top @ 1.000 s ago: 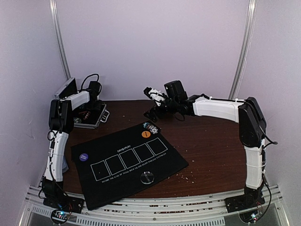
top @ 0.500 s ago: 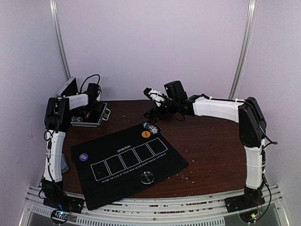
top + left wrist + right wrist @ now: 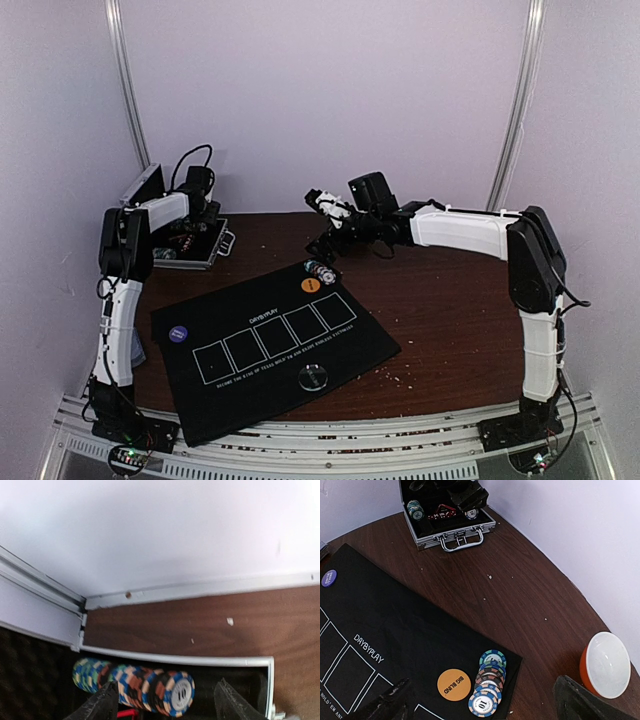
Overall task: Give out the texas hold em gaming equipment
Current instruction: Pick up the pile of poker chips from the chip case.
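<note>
Above the dark worktop (image 3: 450,300), the left gripper (image 3: 166,685) hung released over the chip roll (image 3: 132,684) in the case (image 3: 454,533), probably to fetch it, the right gripper (image 3: 482,682) released too.

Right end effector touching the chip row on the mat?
Apart. Top view: the right end effector hovers clear of the chip row; wrist view shows wide gaps to both fingers.

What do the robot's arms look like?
The left arm and right arm are white tubes with black joints and bases. Black cables loop along them. The left gripper and right gripper each have two black fingers.
</note>
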